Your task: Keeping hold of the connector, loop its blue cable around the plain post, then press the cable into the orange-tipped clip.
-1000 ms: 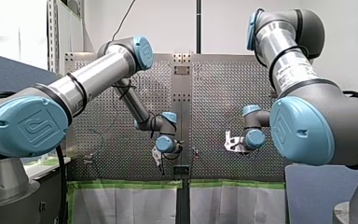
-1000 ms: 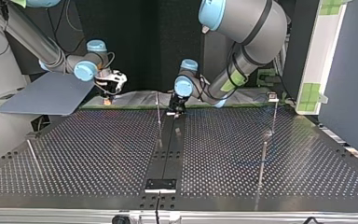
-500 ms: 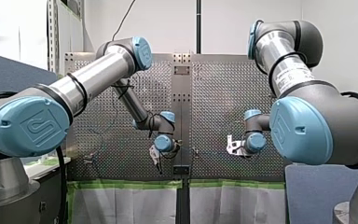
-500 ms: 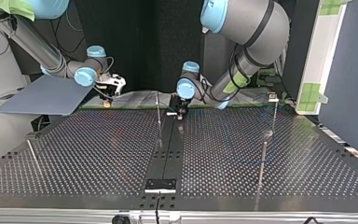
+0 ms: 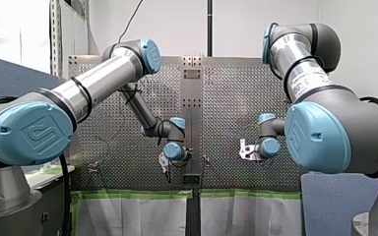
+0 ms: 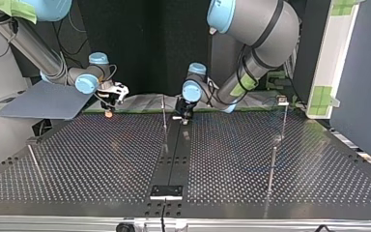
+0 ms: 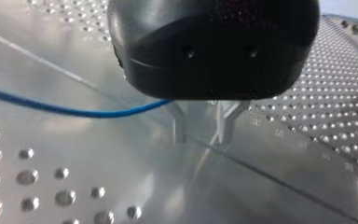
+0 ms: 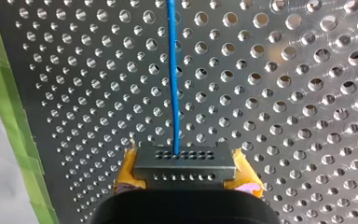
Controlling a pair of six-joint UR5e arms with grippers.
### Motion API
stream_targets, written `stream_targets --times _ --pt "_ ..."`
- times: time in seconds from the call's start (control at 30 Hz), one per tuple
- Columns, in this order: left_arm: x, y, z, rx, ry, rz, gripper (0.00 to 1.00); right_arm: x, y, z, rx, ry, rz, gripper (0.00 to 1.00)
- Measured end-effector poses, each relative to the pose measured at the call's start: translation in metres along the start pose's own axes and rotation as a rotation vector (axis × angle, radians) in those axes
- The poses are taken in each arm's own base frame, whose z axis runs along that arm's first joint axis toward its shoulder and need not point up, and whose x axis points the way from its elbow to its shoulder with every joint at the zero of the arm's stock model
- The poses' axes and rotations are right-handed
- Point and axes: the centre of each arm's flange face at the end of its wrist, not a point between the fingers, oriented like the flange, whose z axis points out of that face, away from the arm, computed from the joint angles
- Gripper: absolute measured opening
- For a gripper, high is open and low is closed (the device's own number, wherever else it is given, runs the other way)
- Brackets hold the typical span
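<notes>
In the right wrist view my right gripper (image 8: 185, 176) is shut on a dark grey connector (image 8: 185, 161), its yellow pads (image 8: 245, 175) on either side. The blue cable (image 8: 172, 74) runs straight away from the connector over the perforated table (image 8: 284, 93). In the left wrist view my left gripper (image 7: 204, 137) hangs close over the table. Its metal fingers (image 7: 182, 127) stand apart with nothing between the tips, and the blue cable (image 7: 74, 112) passes under the black body. In the top view my left gripper (image 6: 183, 115) is beside a thin post (image 6: 164, 118). My right gripper (image 6: 108, 108) is at the far left.
More thin posts stand on the table at the top view's right (image 6: 272, 166) and left (image 6: 34, 162); one post (image 6: 284, 116) carries a small pale head. A black strip (image 6: 171, 164) runs down the table's middle. Green tape (image 8: 9, 116) marks the table's edge.
In the top view my right gripper has moved left and lower, towards the table's edge. My left gripper has come down a little beside the thin post.
</notes>
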Motion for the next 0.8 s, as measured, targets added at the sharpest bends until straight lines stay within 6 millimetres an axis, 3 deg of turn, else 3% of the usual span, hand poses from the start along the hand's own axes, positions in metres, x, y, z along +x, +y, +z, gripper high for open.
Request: stream_targets --times 0.03,0.1,0.6,0.8 --pt "0.001 -0.001 0.000 0.003 0.002 0.010 0.97 0.000 0.000 0.000 0.001 0.000 -0.001 0.00" --pt "0.001 -0.002 -0.001 0.006 0.004 0.025 1.00 0.000 -0.001 0.000 0.005 0.000 -0.002 0.00" --pt "0.012 -0.009 -0.013 -0.004 0.067 0.162 1.00 -0.004 -0.009 -0.001 0.022 -0.009 -0.007 0.00" --pt "0.030 -0.018 -0.034 -0.024 0.124 0.239 1.00 -0.005 -0.010 -0.002 0.024 -0.013 -0.008 0.00"
